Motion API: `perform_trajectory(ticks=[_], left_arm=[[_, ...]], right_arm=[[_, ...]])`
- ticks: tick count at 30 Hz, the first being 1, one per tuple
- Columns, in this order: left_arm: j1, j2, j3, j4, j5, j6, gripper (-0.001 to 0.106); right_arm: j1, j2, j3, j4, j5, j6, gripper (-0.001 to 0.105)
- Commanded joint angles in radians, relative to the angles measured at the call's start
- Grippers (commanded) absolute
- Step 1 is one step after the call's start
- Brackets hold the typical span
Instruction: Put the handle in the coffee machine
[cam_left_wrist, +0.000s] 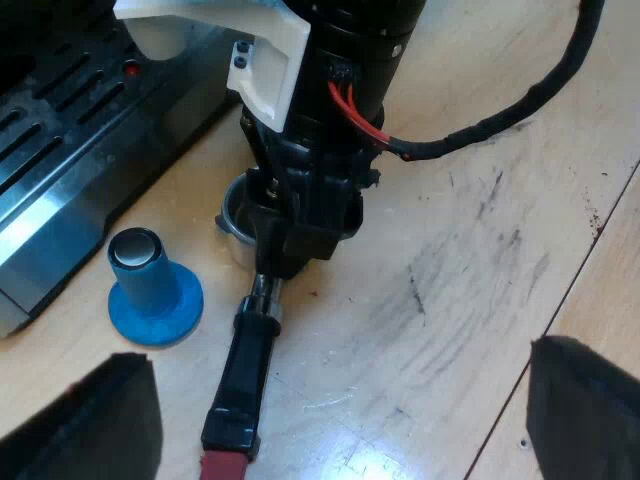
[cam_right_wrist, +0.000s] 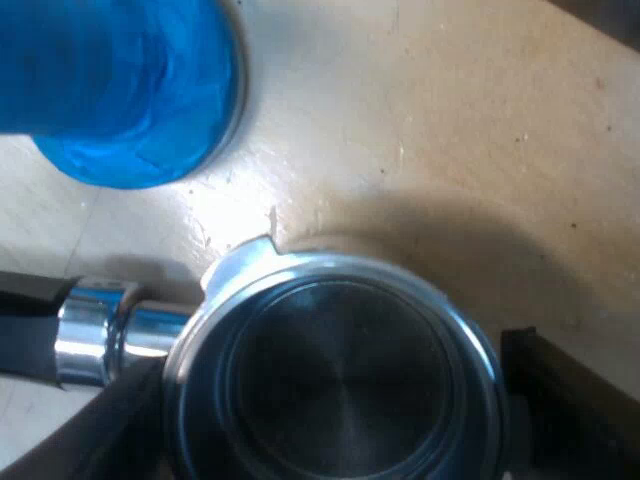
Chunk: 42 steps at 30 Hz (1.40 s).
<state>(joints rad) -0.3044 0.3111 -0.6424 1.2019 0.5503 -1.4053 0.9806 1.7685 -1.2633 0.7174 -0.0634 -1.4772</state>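
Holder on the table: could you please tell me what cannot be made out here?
Holder: in the left wrist view the right gripper covers most of its bowl.
Its red end: cut off by the edge.
Tamper: blurred and cut off in the right wrist view.
Espresso machine: mostly cut off.

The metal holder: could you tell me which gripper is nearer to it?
Right. The right gripper is down at the holder's basket; the left gripper hangs apart, above the table off its handle.
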Motion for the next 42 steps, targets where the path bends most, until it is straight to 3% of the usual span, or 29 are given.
perform_trajectory(ticks=[1, 6, 13, 15, 17, 23, 29, 37, 42], left_arm=[[-0.003, -0.003, -0.006, 0.0, 0.009, -0.011, 0.076], [-0.003, -0.003, -0.006, 0.002, 0.009, -0.011, 0.076], [-0.003, -0.003, -0.006, 0.005, 0.009, -0.004, 0.076], [-0.003, -0.003, -0.006, 0.005, 0.009, 0.025, 0.076], [-0.003, -0.003, -0.006, 0.005, 0.018, 0.098, 0.076], [-0.003, -0.003, -0.006, 0.005, 0.022, 0.18, 0.076], [-0.003, -0.001, -0.006, 0.005, 0.022, 0.229, 0.076], [-0.003, 0.045, 0.006, 0.005, 0.03, 0.237, 0.076], [-0.003, 0.12, 0.041, 0.0, 0.036, 0.319, 0.076]], right_arm=[[0.001, -0.013, -0.002, 0.03, -0.01, 0.013, 0.0], [0.001, -0.041, -0.002, 0.029, -0.01, 0.064, 0.0], [0.001, -0.11, -0.002, 0.033, -0.01, 0.06, 0.0], [0.001, -0.126, -0.002, 0.041, -0.01, 0.061, 0.0], [0.001, -0.151, -0.002, 0.067, -0.008, 0.052, 0.0], [0.001, -0.206, -0.006, 0.137, -0.008, 0.038, 0.0], [0.001, -0.251, -0.039, 0.193, -0.008, 0.038, 0.0], [0.001, -0.291, -0.07, 0.209, -0.008, 0.022, 0.0], [0.001, -0.309, -0.101, 0.254, -0.016, 0.016, 0.0]])
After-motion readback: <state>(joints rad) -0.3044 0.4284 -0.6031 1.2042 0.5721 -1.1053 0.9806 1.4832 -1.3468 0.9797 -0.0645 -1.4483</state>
